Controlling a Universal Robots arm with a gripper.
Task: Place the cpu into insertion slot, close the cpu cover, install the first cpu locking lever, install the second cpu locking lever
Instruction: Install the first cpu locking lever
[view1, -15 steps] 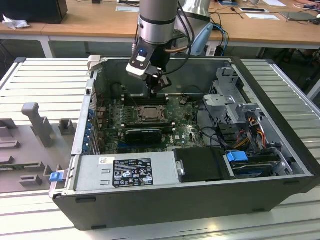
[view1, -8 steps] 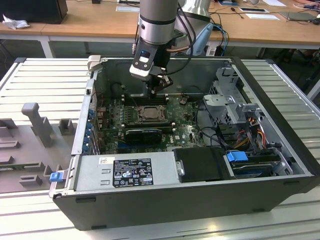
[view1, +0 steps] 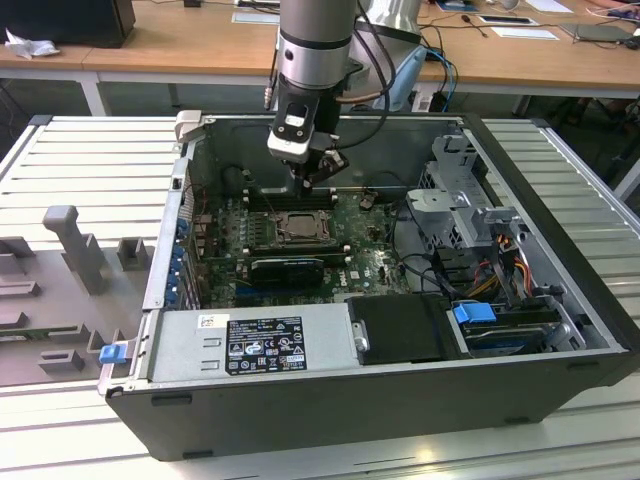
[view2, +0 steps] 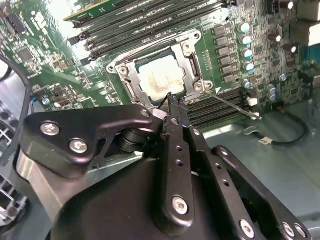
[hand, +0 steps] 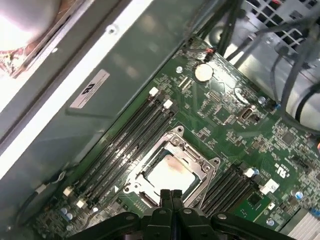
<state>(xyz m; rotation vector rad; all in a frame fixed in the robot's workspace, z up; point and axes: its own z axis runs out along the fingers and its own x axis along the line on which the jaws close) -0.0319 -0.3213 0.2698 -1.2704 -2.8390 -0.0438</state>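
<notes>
Silver-beige, the cpu (view2: 157, 80) lies seated in the insertion slot (view1: 298, 228), just left of the exterior view's centre, the cpu cover (hand: 199, 152) lying flat around it. Black jaws pressed together, empty, the gripper (view2: 170, 100) noses the slot's rim, apparently for pushing rather than grasping.

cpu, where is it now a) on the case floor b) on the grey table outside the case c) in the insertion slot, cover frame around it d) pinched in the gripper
C: the cpu lies in the insertion slot, the cpu cover framing it, close by the gripper.
</notes>
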